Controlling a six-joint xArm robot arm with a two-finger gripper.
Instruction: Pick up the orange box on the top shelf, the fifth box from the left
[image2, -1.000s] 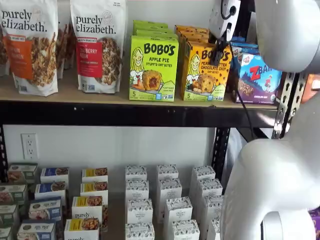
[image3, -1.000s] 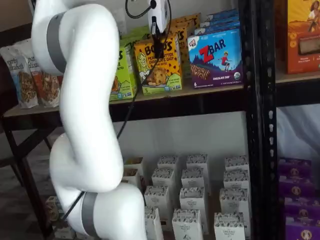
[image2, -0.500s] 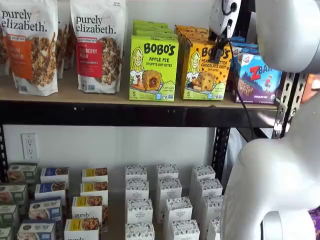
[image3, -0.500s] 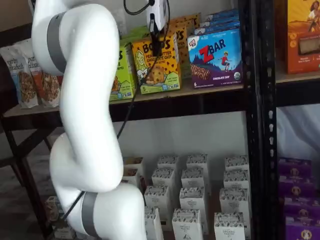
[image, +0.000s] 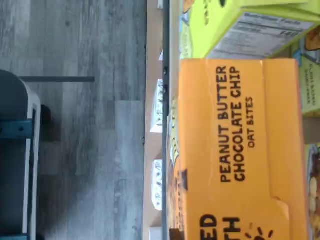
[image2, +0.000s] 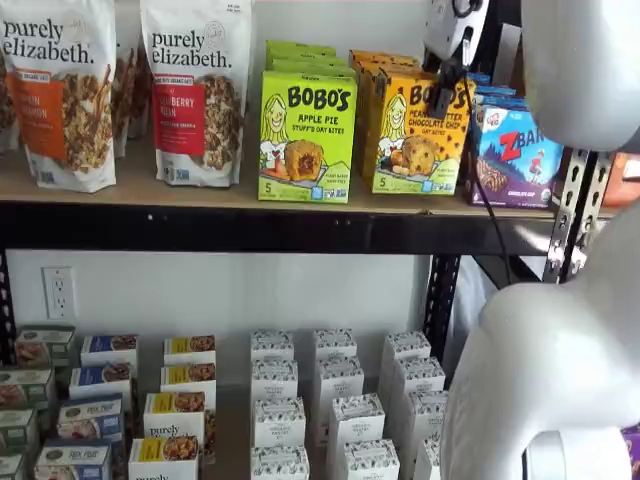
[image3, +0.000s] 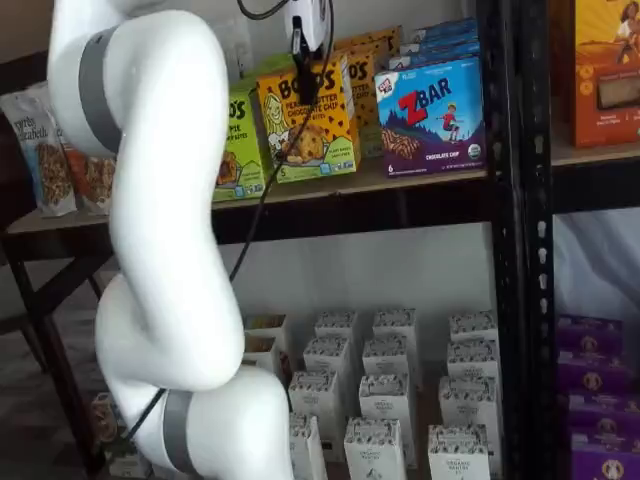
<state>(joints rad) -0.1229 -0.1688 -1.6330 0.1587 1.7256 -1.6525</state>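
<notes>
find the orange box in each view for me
Wrist view: the orange box fills much of the frame, its "Peanut Butter Chocolate Chip" panel facing the camera.
Shelf view: orange box on the top shelf, right of centre, between the green box and the ZBar box.
Shelf view: orange box at upper centre, partly behind the gripper.
Shared landmark: the green box beside it.

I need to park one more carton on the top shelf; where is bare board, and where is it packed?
Bare board on the top shelf shows only as a front strip before the granola bags and a slot between them and the green box. From there to the orange box and the ZBar box, cartons stand close together.
</notes>
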